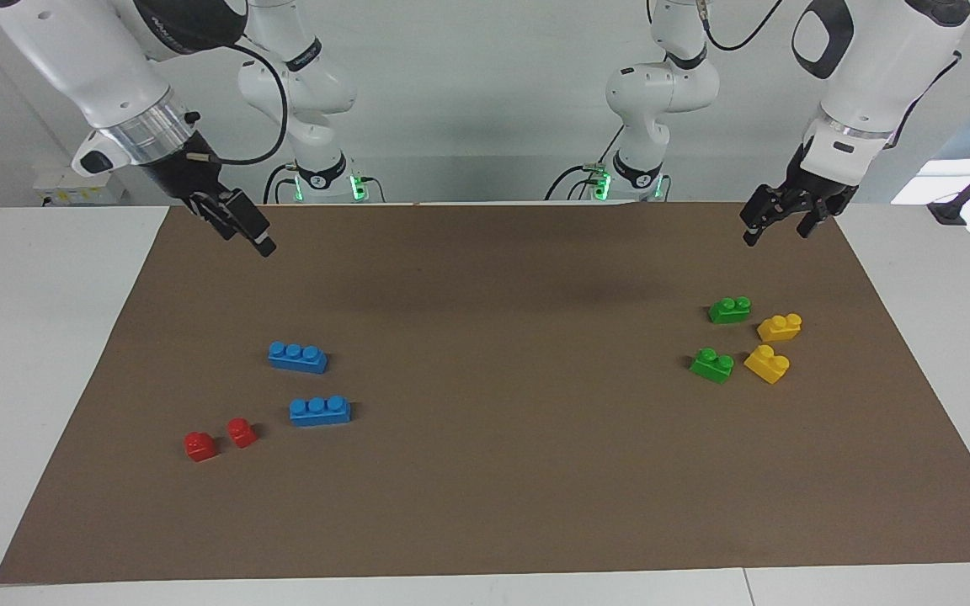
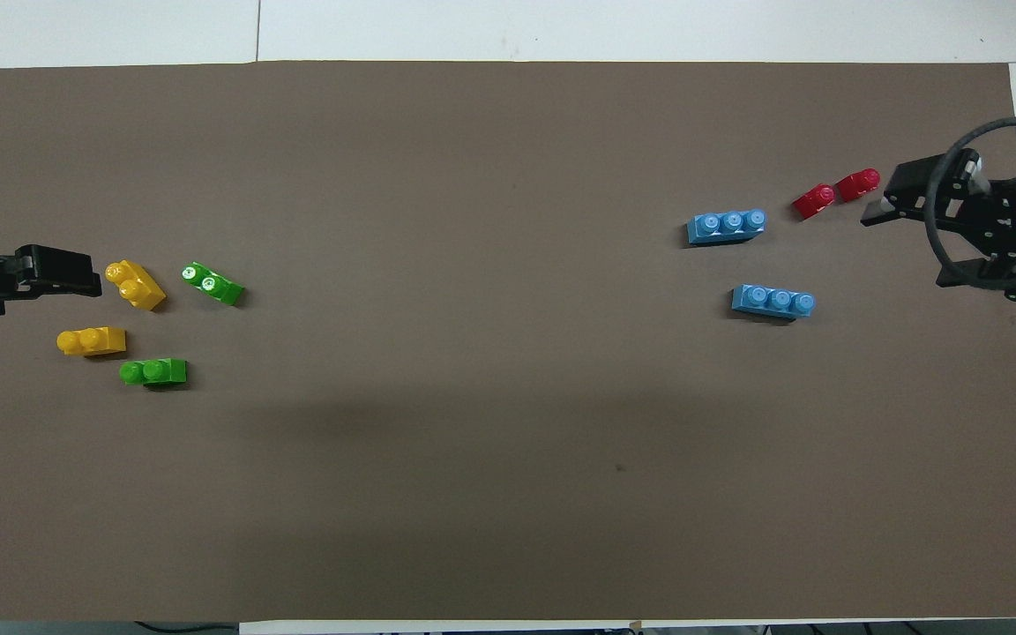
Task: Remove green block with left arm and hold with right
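My left gripper [image 1: 775, 220] hangs spread and empty above the mat's edge, closest arm to the green block [image 1: 729, 310].

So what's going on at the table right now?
Nothing is held. The left hand hangs open in the air above the mat's edge nearest the robots, at the end where two green blocks and two yellow bricks lie loose. The right hand is open and raised at the other end, well above the blue bricks and red pieces.
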Controlling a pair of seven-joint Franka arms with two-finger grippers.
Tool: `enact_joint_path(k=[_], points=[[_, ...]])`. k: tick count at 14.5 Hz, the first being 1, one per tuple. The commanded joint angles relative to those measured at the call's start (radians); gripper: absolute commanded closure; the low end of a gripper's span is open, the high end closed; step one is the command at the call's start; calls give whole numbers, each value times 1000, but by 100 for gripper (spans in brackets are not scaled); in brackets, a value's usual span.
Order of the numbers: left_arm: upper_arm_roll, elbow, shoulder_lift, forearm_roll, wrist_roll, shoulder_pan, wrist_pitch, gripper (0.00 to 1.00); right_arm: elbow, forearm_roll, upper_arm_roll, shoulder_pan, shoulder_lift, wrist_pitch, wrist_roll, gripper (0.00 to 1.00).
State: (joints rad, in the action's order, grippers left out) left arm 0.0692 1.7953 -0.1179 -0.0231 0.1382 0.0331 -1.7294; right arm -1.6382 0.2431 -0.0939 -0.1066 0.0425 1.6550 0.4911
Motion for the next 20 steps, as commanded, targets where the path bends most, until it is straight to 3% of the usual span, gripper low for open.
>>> enact_joint_path(k=[1, 5, 10, 20], points=[[3, -24, 11, -15, 8, 7, 27, 0, 15, -56, -1, -4, 20, -56, -188, 1], [3, -24, 11, -15, 8, 5, 27, 0, 15, -120, -1, -2, 45, -133, -350, 0], [3, -24, 11, -15, 11, 2, 27, 0, 17, -217, -9, 21, 59, -155, -355, 0], [3, -24, 11, -17, 14, -2, 24, 0, 15, -252, -9, 16, 59, -156, -352, 1]])
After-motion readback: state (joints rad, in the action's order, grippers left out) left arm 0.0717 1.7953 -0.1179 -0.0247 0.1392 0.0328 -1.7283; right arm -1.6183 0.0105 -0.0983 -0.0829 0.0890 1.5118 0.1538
